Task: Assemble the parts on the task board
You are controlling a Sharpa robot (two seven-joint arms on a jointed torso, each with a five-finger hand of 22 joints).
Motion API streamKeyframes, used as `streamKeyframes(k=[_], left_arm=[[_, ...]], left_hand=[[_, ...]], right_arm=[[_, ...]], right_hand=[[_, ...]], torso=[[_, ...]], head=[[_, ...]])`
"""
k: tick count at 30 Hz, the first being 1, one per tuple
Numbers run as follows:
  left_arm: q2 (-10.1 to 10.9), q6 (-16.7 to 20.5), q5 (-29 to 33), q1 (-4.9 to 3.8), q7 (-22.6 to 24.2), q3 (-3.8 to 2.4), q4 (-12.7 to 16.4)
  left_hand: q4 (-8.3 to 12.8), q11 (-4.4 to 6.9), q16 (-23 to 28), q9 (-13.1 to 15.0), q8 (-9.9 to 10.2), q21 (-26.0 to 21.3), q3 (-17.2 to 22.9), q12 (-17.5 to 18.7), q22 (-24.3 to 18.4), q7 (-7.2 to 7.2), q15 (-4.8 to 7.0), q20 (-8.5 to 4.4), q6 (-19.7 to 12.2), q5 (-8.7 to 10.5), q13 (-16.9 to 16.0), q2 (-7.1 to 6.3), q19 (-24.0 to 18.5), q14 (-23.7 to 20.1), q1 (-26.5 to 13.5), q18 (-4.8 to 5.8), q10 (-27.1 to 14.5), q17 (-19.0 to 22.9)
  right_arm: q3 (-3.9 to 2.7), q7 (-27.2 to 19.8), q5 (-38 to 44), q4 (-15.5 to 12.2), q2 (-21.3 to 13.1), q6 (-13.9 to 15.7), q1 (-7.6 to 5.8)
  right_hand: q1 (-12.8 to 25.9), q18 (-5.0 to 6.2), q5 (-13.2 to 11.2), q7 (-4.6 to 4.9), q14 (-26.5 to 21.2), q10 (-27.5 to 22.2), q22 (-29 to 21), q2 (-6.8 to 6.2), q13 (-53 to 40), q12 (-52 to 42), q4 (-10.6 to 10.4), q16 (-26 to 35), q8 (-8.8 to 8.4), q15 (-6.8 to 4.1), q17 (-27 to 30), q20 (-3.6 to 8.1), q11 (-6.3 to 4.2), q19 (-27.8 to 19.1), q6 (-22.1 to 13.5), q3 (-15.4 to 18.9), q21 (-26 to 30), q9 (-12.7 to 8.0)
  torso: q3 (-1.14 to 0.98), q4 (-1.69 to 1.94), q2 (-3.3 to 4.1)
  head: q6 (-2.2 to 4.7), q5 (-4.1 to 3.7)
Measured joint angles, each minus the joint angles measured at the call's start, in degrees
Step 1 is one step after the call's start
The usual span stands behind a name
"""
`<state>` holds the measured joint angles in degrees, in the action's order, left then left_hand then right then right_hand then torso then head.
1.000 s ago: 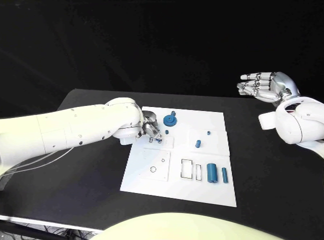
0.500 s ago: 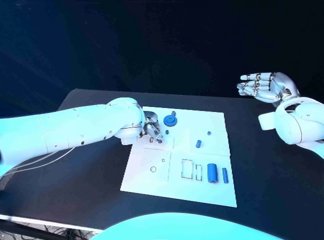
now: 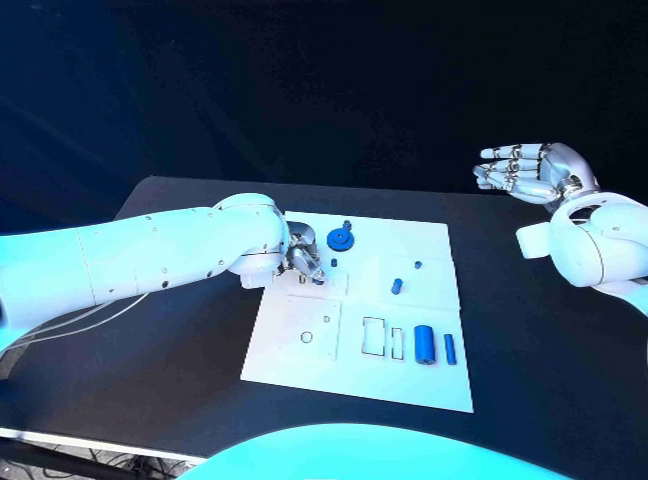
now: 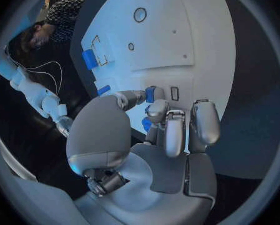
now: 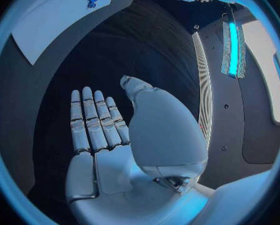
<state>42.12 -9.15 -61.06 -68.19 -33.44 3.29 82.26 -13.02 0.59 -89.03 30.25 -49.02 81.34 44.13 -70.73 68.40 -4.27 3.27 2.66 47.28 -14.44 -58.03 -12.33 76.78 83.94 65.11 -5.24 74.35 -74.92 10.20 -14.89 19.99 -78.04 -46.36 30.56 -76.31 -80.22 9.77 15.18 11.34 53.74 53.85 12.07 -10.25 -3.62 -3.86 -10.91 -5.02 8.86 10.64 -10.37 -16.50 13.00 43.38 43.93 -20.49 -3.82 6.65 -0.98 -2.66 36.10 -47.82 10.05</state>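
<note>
On the black tabletop [image 3: 151,330] we see the white task board [image 3: 360,375]. Our left hand [image 3: 303,262] pinches a small blue part [image 4: 150,94] against its upper left area; our right hand [image 3: 533,170] hangs empty, fingers straight, side by side.

We read this as a robotics lab or test cell. A black bench [image 3: 151,350] sits against a dark draped backdrop, carrying a white task board [image 3: 411,385] with outlined slots and small blue parts [image 3: 425,344]. Two white robot arms reach in from either side. The right wrist view shows a grey wall panel with a glowing cyan light strip [image 5: 233,42]. Cables [image 3: 65,320] trail off the bench's edge by the left arm.
</note>
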Motion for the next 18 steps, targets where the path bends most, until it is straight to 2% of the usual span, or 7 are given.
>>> streamKeyframes(k=[18], left_arm=[[-0.36, -0.34, -0.13, 0.00, -0.17, 0.00, -0.37]], left_hand=[[0.00, 0.01, -0.19, -0.01, 0.05, -0.01, 0.00, 0.00, -0.01, -0.11, 0.00, 0.00, 0.28, -0.29, -0.05, -0.01, -0.01, 0.00, -0.01, 0.00, 0.01, 0.01]], right_arm=[[0.00, 0.27, 0.03, -0.16, 0.00, -0.07, 0.04]], right_hand=[[0.01, 0.00, 0.00, 0.00, 0.00, 0.00, -0.11, 0.01, 0.00, 0.00, 0.00, 0.23, 0.00, 0.00, 0.06, 0.00, 0.00, 0.00, 0.00, 0.00, 0.00, -0.04]], torso=[[-0.04, -0.03, 0.01]], head=[[0.05, 0.02]])
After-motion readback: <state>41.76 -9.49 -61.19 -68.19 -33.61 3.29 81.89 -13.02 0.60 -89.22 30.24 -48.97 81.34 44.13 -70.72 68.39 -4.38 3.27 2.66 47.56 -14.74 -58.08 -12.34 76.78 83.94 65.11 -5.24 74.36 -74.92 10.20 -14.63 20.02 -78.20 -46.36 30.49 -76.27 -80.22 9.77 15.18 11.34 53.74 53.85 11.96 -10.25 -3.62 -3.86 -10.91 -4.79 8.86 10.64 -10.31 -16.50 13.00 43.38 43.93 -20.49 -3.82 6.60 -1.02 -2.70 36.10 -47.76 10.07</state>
